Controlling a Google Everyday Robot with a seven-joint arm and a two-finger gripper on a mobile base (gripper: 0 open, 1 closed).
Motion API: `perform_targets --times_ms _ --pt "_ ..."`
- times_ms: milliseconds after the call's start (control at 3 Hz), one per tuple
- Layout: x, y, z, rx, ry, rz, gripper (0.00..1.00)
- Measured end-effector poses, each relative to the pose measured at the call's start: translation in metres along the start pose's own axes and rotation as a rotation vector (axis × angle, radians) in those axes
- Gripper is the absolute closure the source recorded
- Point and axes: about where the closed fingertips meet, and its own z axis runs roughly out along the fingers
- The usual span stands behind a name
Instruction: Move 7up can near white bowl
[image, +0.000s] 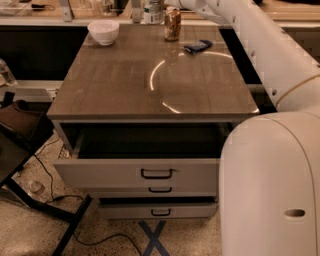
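Note:
The 7up can (152, 12), silver-white with green markings, hangs at the top edge of the view above the table's far edge. My gripper (161, 3) is at the very top of the view, mostly cut off, and is shut on the can from the right. The white bowl (104, 31) sits on the table's far left corner, about a bowl's width to the left of the can.
A brown-gold can (172, 24) stands just right of the 7up can. A dark blue packet (198, 46) lies at the far right. The wooden table (150, 80) has its top drawer (145, 172) pulled open. My white arm (270, 165) fills the right side.

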Motion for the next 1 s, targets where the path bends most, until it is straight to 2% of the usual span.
perform_targets --times_ms 333,667,1000 --pt "0.0 0.0 0.0 0.001 0.0 0.0 1.0" --pt "0.005 0.003 0.014 0.005 0.005 -0.03 1.0" --pt "0.027 0.008 0.054 -0.016 0.002 -0.055 1.0"
